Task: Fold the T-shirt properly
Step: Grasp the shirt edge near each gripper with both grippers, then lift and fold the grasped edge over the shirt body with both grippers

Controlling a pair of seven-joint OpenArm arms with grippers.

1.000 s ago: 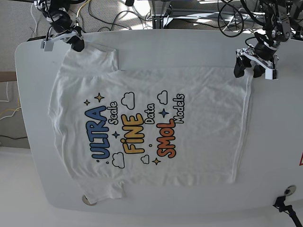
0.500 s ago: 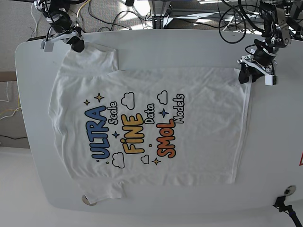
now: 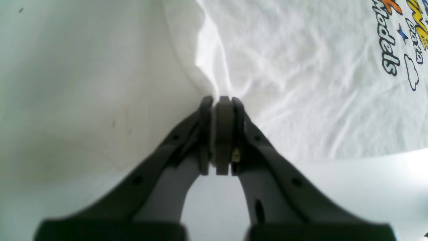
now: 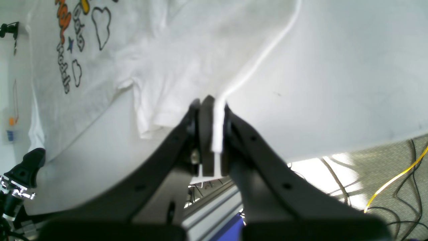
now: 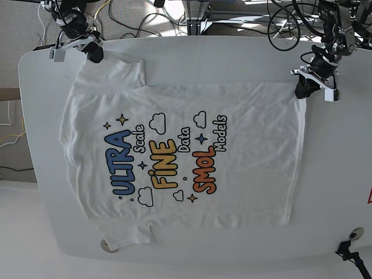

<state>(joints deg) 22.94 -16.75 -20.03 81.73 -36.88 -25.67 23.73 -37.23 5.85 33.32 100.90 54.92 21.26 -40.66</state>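
Note:
The white T-shirt lies flat on the white table, print side up, with its neck end at the view's left. My left gripper is at the far right hem corner. In the left wrist view it is shut, with the shirt's edge bunched up at the fingertips. My right gripper is at the far left corner by the sleeve. In the right wrist view it is shut on a strip of the shirt's white edge.
Cables and arm bases crowd the floor beyond the table's far edge. A round metal fitting sits at the front edge under the near sleeve, and another at the front right corner.
My left gripper was open over the hem corner, and it has come down and shut on that corner. My right gripper has held its place on the sleeve corner.

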